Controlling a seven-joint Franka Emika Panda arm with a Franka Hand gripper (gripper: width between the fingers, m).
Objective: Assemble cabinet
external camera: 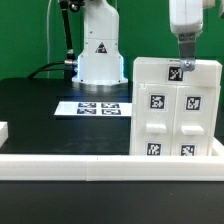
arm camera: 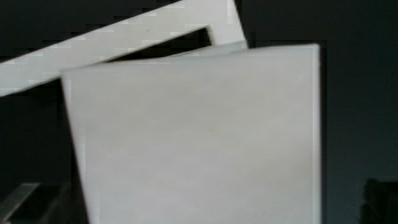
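Note:
The white cabinet body [external camera: 176, 112] stands upright on the black table at the exterior view's right. Its front shows door-like panels with several black marker tags. My gripper [external camera: 185, 60] hangs straight down over the cabinet's top edge. In the wrist view a broad white cabinet panel [arm camera: 196, 140] fills most of the picture. My dark fingertips [arm camera: 18, 205] show at both sides of it. The jaws stand wide apart with the panel between them, and a dark gap shows on one side. The gripper [arm camera: 199, 212] looks open.
The marker board [external camera: 93, 107] lies flat mid-table in front of the robot base [external camera: 100, 60]. A white rail [external camera: 100, 160] runs along the table's front edge and also shows in the wrist view [arm camera: 107, 55]. A short white block [external camera: 4, 130] sits at the exterior view's left.

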